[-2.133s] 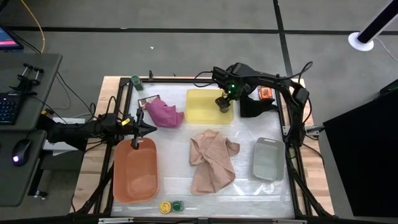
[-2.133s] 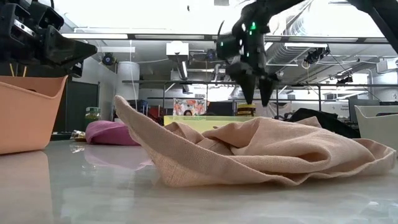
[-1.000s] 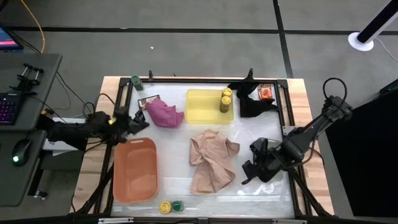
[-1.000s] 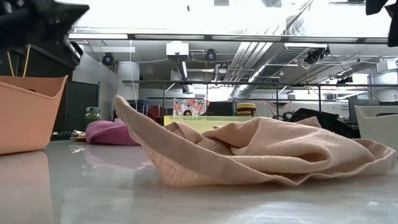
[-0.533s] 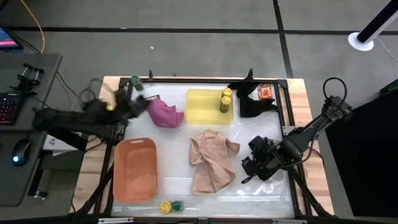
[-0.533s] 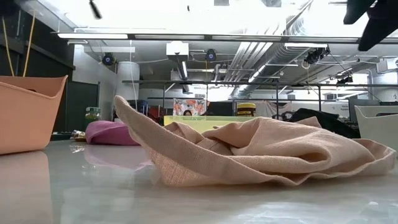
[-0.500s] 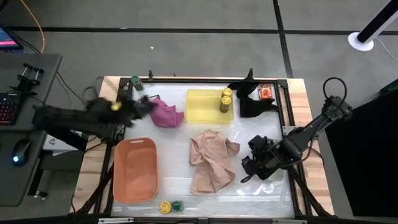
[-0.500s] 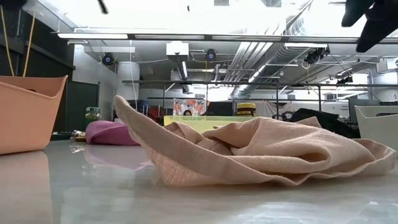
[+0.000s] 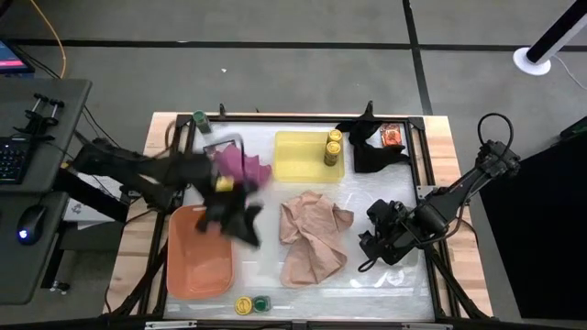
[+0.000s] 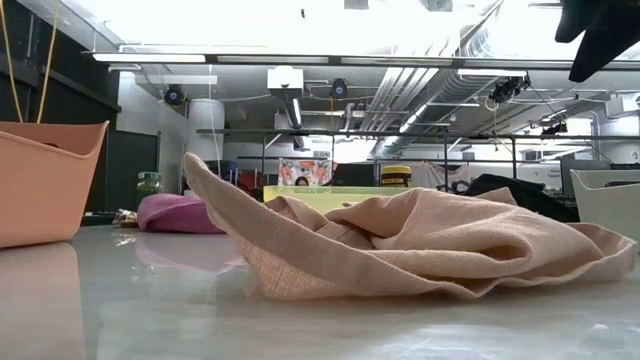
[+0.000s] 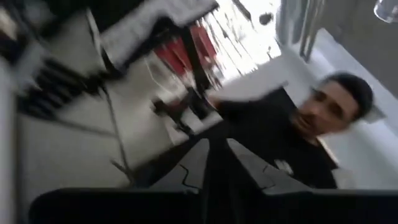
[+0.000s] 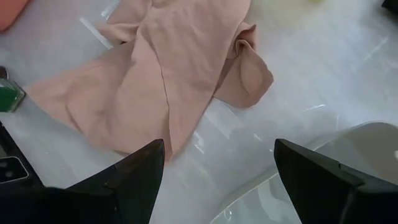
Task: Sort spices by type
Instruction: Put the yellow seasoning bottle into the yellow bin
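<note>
Two yellow-lidded jars (image 9: 332, 145) stand in the yellow tray (image 9: 298, 156); one shows in the low view (image 10: 396, 176). A green-lidded jar (image 9: 199, 118) stands at the far left corner. A yellow-lidded jar (image 9: 243, 305) and a green-lidded jar (image 9: 261, 302) stand at the near edge. An orange-red packet (image 9: 393, 137) lies by the black cloth (image 9: 371, 151), and a brown packet (image 9: 218, 147) by the pink cloth (image 9: 243, 167). My left gripper (image 9: 244, 225), blurred and shut, is above the orange tray's right rim. My right gripper (image 12: 217, 144) is open over the grey tray (image 12: 323, 168).
The tan cloth (image 9: 314, 236) lies crumpled mid-table between the orange tray (image 9: 197, 261) and the grey tray (image 9: 396, 261). A metal frame edges the table. The left wrist view looks into the room, where a person (image 11: 323, 124) shows.
My left arm first drew toward the far left corner, then swung fast toward the near and right side, ending over the orange tray's right rim. My right arm has moved from over the yellow tray to above the grey tray, where it is now still.
</note>
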Available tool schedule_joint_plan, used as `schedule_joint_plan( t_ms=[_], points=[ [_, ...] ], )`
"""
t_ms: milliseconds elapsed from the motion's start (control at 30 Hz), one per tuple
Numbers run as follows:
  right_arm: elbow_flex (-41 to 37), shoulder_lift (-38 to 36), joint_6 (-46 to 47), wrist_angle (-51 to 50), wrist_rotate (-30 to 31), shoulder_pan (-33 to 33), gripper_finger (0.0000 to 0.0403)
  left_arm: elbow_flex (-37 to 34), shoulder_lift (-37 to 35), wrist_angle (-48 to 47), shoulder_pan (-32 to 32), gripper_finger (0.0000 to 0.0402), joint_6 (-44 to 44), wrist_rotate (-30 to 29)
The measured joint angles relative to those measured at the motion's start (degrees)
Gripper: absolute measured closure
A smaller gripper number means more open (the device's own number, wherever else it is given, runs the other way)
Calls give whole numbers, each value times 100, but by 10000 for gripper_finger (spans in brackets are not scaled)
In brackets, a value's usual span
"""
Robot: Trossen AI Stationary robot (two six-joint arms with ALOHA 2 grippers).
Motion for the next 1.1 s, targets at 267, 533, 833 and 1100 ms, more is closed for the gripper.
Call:
schedule_joint_plan(
  t_ms=[267,533,833,1100],
  points=[
    [0,-2,-157,-20,101,30,105,46,231,-2018,-2518,340,-586,-2670],
    [0,-2,-343,4,50,30,105,35,965,-2985,-2918,322,-751,-3909],
    [0,-2,-333,6,-46,2,105,40,1270,-3552,-2967,207,142,-3323],
    [0,-2,-299,4,-61,-113,105,42,1632,-3560,-2788,136,744,-3081]
  ],
)
